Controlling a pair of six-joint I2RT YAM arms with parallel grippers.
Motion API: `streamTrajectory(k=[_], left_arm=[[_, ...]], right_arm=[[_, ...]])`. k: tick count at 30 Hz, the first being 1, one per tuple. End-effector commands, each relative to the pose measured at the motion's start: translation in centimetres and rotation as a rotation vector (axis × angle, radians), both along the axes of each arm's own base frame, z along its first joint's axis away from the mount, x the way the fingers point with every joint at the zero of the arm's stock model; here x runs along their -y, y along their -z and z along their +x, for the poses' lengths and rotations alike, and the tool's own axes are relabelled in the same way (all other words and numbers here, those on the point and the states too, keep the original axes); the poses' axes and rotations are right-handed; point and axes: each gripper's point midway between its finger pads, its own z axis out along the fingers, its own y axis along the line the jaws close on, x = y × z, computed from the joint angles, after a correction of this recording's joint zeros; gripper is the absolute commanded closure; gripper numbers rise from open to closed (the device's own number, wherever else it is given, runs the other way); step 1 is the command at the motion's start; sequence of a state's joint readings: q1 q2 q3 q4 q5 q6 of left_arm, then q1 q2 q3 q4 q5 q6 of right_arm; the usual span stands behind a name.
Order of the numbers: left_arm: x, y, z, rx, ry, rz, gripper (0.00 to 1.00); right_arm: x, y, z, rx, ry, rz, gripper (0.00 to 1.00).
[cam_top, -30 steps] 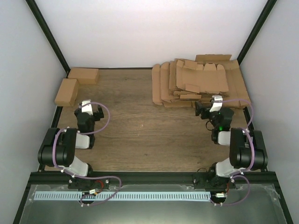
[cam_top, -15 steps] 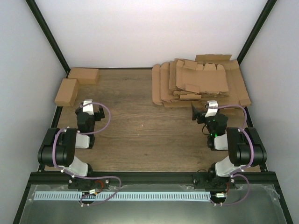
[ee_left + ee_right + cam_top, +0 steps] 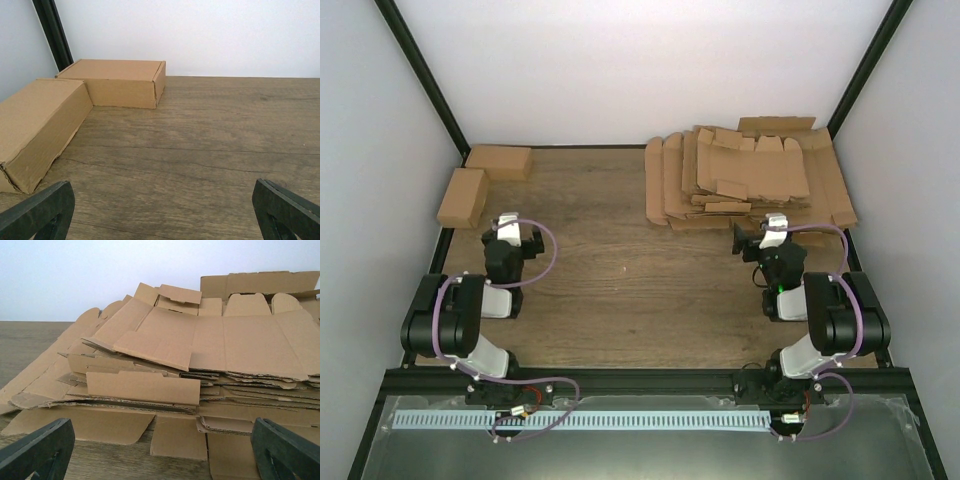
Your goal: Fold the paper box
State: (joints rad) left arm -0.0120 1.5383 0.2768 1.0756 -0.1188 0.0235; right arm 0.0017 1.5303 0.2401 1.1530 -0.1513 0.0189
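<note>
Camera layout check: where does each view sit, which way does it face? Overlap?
Top external: above, behind the bases, looking down on the table; left arm, right arm show.
Left wrist: low over the table, facing two folded boxes; own open fingers show.
Right wrist: low, facing the flat cardboard stack; own open fingers show.
Shared: top view also holds boxes and stack.

An overhead view looks down on the brown wooden table [image 3: 620, 290]; the low right wrist view closely faces the same flat brown cardboard stack [image 3: 200, 350].
</note>
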Motion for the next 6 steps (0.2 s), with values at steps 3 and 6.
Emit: streamTrajectory(k=[3,6], left_arm=[[0.35,-1.50,0.65,0.054,0.022,0.002,0.00],[0.34,-1.51,0.66,0.054,0.022,0.001,0.00]], right_arm=[[0.25,-1.77,0.89,0.058,0.018,-0.006,0.00],[0.27,-1.80,0.84,0.060,0.019,-0.006,0.00]])
